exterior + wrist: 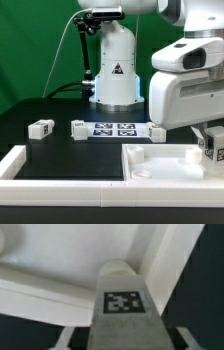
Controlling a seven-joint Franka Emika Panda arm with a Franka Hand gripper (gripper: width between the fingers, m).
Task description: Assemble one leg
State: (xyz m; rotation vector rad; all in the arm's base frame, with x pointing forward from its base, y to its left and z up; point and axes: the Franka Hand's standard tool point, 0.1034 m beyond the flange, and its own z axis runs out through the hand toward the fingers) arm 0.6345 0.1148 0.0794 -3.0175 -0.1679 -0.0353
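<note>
Leg (pixel 122 291) sits clamped between the closed jaws, its tagged face turned to the wrist camera. Its rounded tip points away from the jaws into the white tray (pixel 60 263), close to the raised rim at a corner. Whether the tip touches the tray floor I cannot tell. Outside the tray, three spare legs lie on the dark worktop (pixel 60 105). One (pixel 155 133) is near the jaws at the end of the marker board (pixel 113 128); two (pixel 77 127) (pixel 40 128) are well apart from them.
</note>
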